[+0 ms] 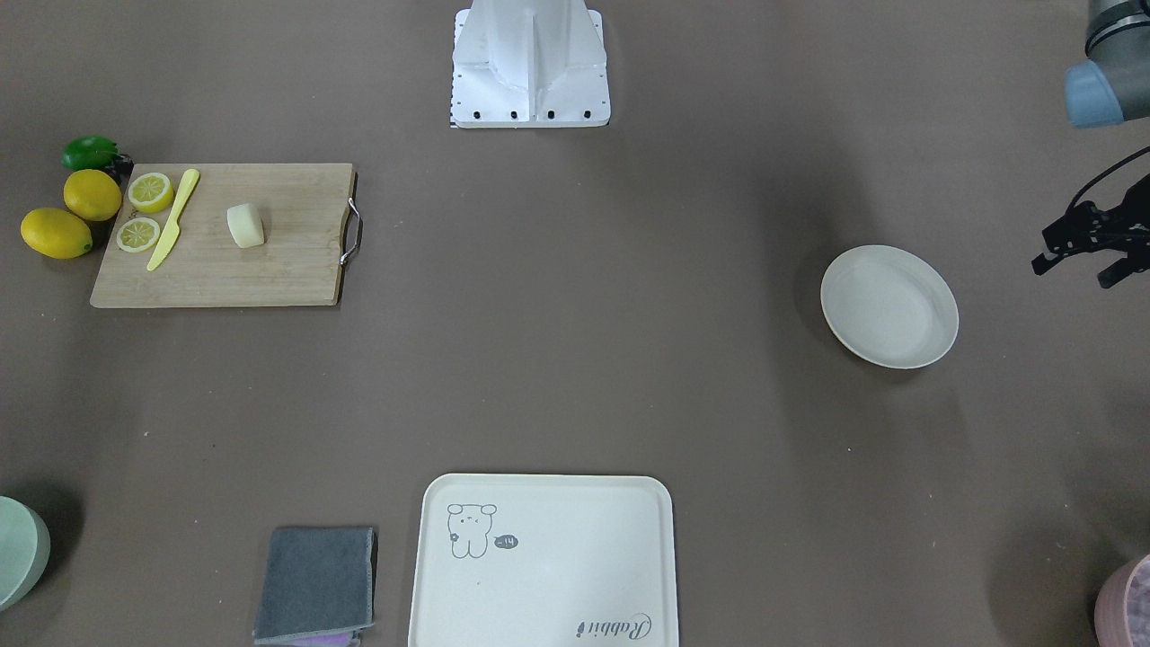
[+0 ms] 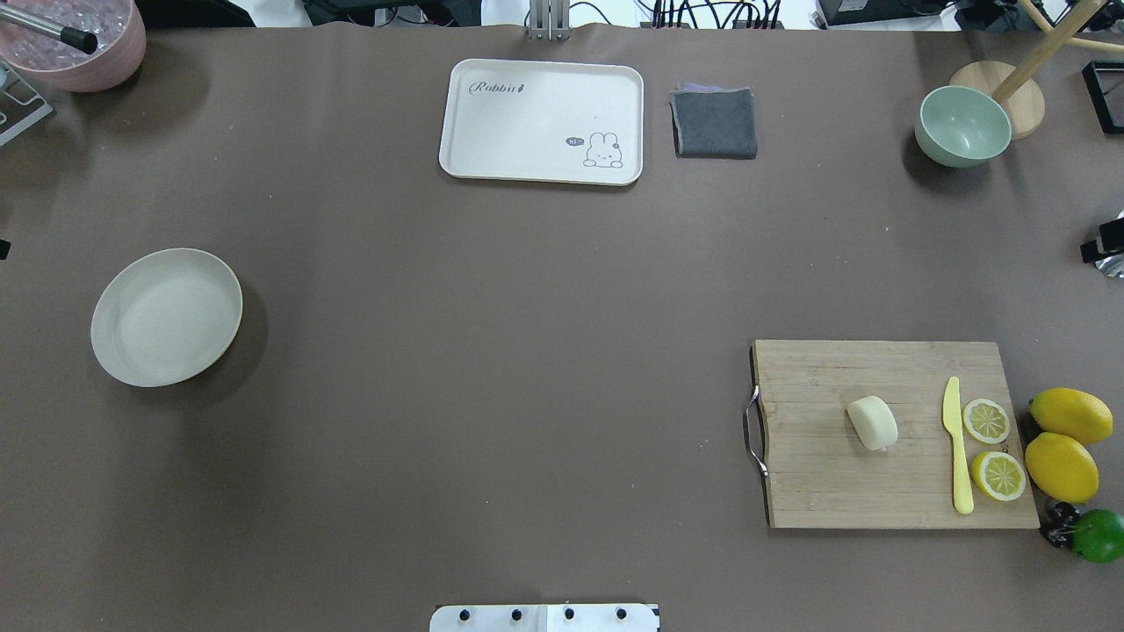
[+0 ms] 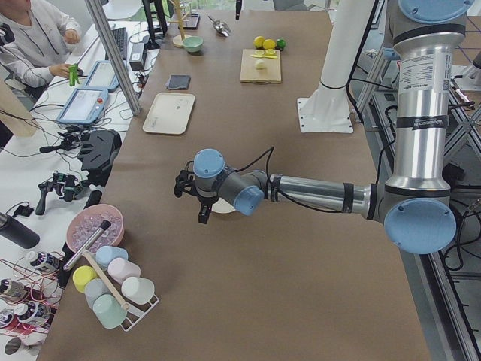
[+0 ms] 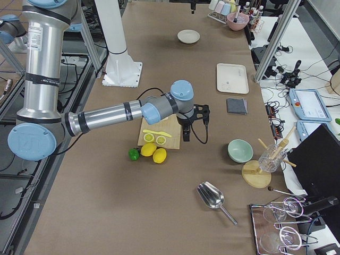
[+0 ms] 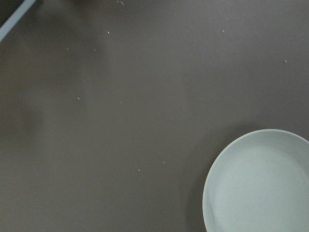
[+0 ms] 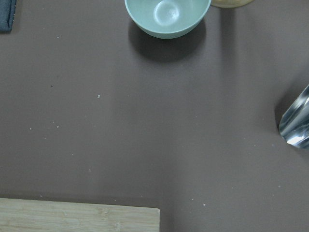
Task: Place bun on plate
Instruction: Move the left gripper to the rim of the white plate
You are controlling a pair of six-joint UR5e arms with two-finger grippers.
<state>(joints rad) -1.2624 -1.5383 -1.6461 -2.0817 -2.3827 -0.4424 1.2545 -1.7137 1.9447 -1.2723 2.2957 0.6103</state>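
Plainly, the bun [image 2: 872, 423] lies on the cutting board [image 2: 834, 491], far right of the plate [image 2: 167, 316]. The left gripper [image 1: 1073, 272], partly cut off, gapes empty. The right gripper [image 4: 191, 125] is spread open.

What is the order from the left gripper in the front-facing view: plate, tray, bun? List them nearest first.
1. plate, on the view's right, close to the left gripper.
2. tray, bottom middle.
3. bun, far left, on the cutting board.

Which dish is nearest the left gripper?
The round off-white plate, beside the left gripper; the tray, green bowl and pink bowl lie farther off.
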